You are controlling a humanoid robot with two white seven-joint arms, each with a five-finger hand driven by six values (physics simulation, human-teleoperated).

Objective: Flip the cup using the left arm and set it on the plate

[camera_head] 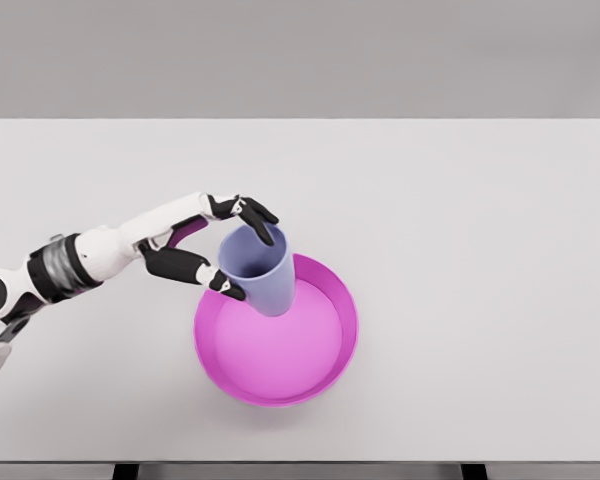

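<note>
Left hand (223, 250) clasping cup (260, 270) at rim, fingers (257, 216) over far edge, thumb near side, cup mouth-up, tilted, over plate's (330, 372) upper-left rim, on table (460, 200)

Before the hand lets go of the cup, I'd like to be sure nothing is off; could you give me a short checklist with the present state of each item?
1. Left hand grips the cup near its rim, fingers on both sides: ok.
2. Cup mouth faces up: ok, the open rim shows, leaning a little toward the hand.
3. Cup is over the plate: ok, its base is inside the pink rim, on the side nearest the hand.
4. Cup base rests on the plate floor: cannot tell from this one view.
5. Cup is upright enough to release: cannot tell, it looks slightly tilted.
6. Right arm is out of the way: ok, not in view.
</note>
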